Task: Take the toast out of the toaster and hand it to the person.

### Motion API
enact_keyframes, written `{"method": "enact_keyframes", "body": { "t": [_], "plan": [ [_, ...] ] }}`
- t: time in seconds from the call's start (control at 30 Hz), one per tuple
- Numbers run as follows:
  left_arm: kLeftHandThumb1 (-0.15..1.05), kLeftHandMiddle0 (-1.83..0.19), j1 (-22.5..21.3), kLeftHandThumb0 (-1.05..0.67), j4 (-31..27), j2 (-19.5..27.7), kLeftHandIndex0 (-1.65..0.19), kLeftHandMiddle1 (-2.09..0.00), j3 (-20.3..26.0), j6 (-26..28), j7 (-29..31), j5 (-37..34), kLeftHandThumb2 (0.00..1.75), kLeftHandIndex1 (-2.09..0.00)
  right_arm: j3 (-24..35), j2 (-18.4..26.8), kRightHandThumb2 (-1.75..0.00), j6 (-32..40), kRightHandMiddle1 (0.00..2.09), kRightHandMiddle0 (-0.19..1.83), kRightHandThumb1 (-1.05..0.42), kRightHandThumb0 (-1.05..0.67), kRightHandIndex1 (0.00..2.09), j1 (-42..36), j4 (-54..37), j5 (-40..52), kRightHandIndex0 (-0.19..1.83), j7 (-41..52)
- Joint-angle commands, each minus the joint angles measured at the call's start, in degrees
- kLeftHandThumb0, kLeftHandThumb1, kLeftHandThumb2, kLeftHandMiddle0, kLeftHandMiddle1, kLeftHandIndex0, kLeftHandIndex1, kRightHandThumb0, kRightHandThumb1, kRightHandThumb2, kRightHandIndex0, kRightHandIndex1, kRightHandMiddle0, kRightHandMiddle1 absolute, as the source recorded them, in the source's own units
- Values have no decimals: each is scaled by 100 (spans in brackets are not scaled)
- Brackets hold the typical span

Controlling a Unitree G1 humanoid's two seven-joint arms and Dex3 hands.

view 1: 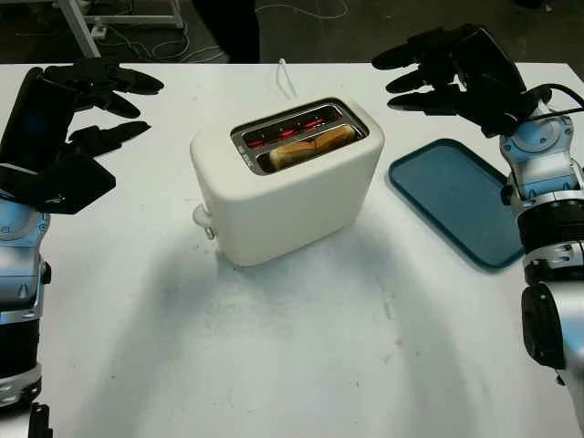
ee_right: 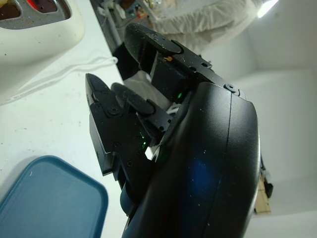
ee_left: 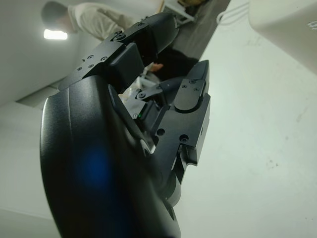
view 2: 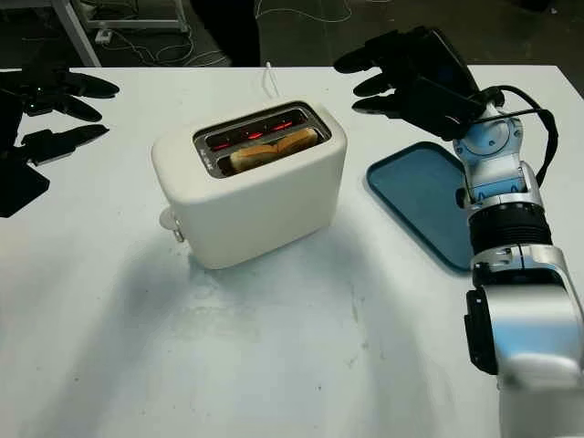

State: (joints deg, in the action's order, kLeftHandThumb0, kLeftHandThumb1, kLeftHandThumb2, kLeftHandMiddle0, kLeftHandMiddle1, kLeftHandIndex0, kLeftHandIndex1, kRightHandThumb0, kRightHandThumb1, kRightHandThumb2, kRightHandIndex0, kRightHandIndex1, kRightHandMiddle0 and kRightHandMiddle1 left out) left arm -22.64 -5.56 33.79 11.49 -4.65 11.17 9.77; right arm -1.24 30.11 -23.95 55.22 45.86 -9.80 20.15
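Your left hand [view 1: 87, 109] is raised at the far left, open and holding nothing, with its black fingers [view 1: 128, 82] pointing inward toward the middle. Its forearm [view 1: 18, 274] climbs from the bottom left corner, silver and black at the wrist joints. Your right hand [view 2: 411, 73] is up at the far right, also open and holding nothing, its fingers [view 2: 365, 59] stretched inward and a little downward. Below it your wrist [view 2: 493, 146] bends sharply, and the silver forearm [view 2: 525, 319] runs nearly straight down to the bottom right edge. You have both hands held off the surface, well apart from each other
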Motion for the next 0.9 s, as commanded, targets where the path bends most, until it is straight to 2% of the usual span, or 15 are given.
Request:
{"method": "enact_keyframes", "body": {
  "t": [0.0,0.63,0.87],
  "plan": [
    [82,-72,-68,-2,-31,-12,-81,-90,-32,30,-12,8,0,-43,-6,42,0,52,1,102,-75,9,1,-62,-98,-21,114,-52],
    [82,-72,-62,-1,29,-6,-81,-92,-17,-74,-28,-9,0,-46,49,4,0,241,0,101,-76,8,0,-81,-160,44,112,-39],
    [83,-71,-36,-5,32,-24,-80,-91,-5,-41,-42,-14,1,-46,-4,67,0,54,1,102,-75,6,1,-92,-135,-56,114,-68]
  ]
}}
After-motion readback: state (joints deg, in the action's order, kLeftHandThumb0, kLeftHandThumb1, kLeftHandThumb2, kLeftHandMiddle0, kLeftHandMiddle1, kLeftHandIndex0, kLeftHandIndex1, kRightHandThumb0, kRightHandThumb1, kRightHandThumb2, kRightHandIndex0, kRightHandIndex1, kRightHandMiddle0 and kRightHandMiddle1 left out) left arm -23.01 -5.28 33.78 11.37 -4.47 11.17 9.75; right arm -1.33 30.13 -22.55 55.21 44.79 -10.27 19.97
